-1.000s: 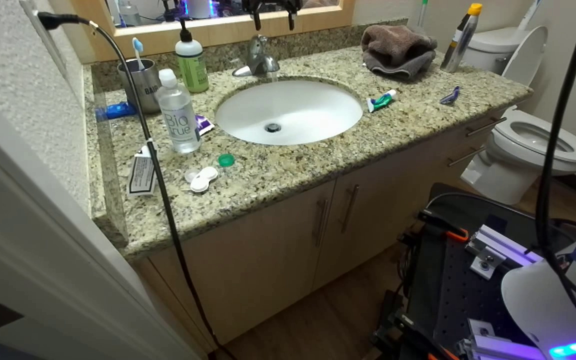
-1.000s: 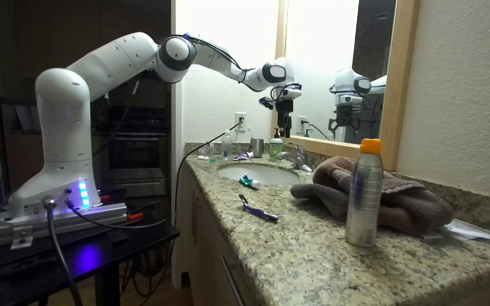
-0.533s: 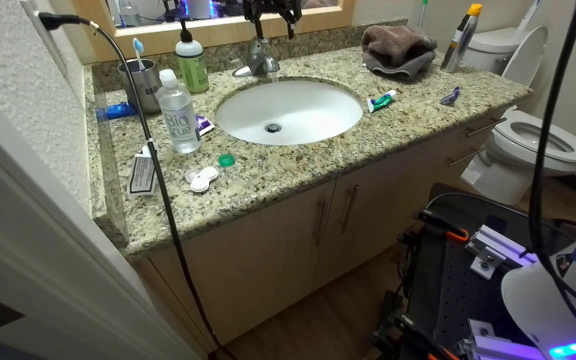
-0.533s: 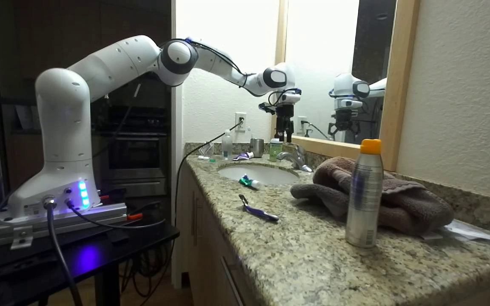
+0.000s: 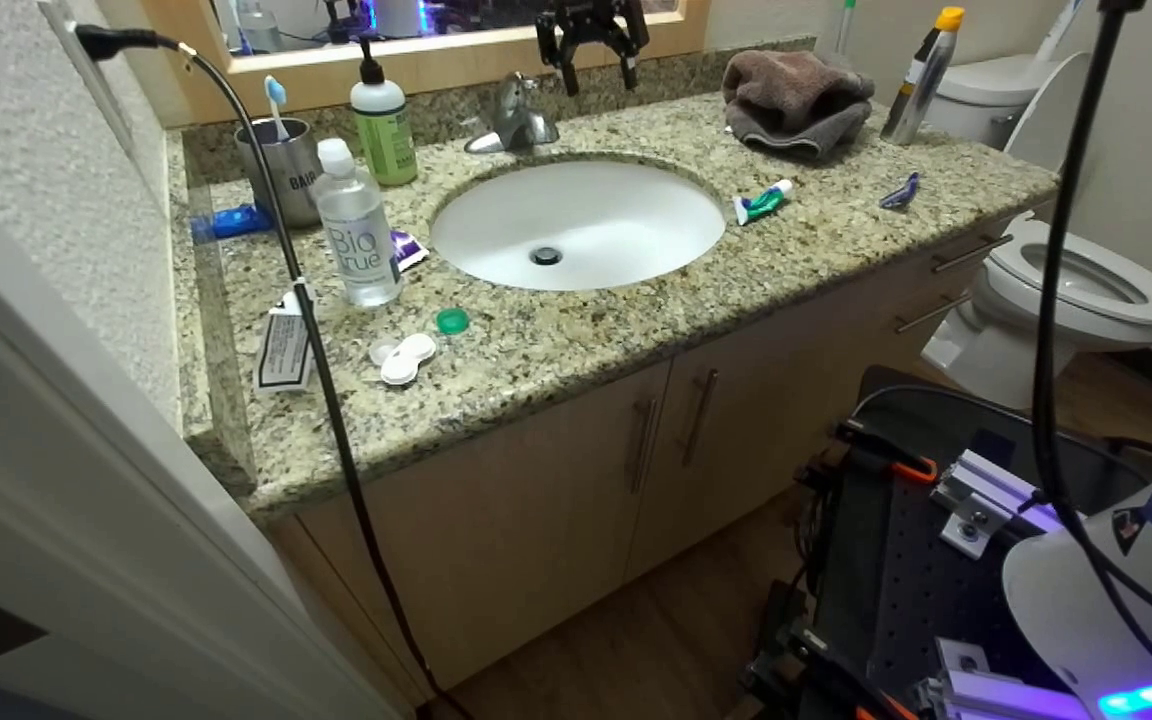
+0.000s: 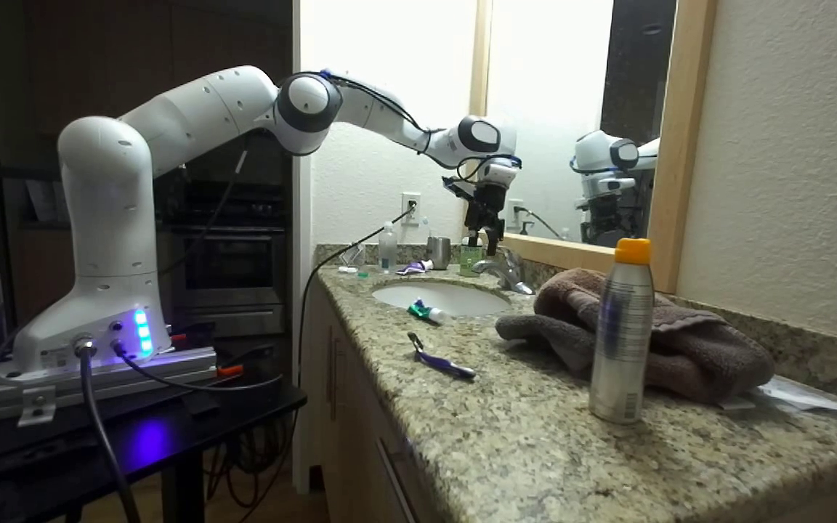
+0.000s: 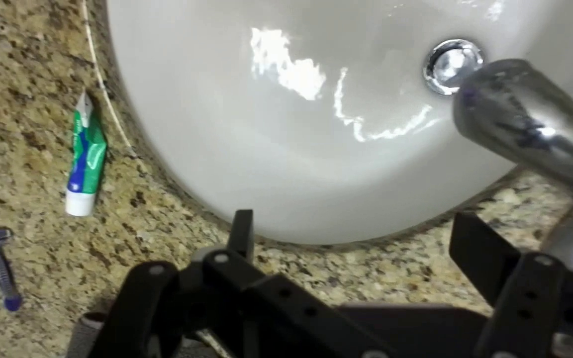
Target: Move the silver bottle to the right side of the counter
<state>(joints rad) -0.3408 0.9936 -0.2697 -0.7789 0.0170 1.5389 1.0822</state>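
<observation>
1. Held gripper (image 5: 600, 82) high near back edge of counter (image 5: 576, 335), with jaws wide and vacant; risked striking faucet (image 7: 530, 114) if lowered there, owing to apparently tight clearance
2. Located silver bottle (image 6: 620, 349) upright near right edge, just beside towel (image 6: 709, 356); risked toppling it past that edge through off-centre contact
3. Showed silver bottle in both exterior views; omitted it, but exposed faucet clearance, in wrist view

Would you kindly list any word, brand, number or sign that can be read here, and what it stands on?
"Bio true": clear bottle.
"BAI" plus a last letter, probably R: metal cup.
Too small or blurred to read: print on the silver bottle, green soap bottle, toothpaste tube, packet and robot base sticker.
</observation>
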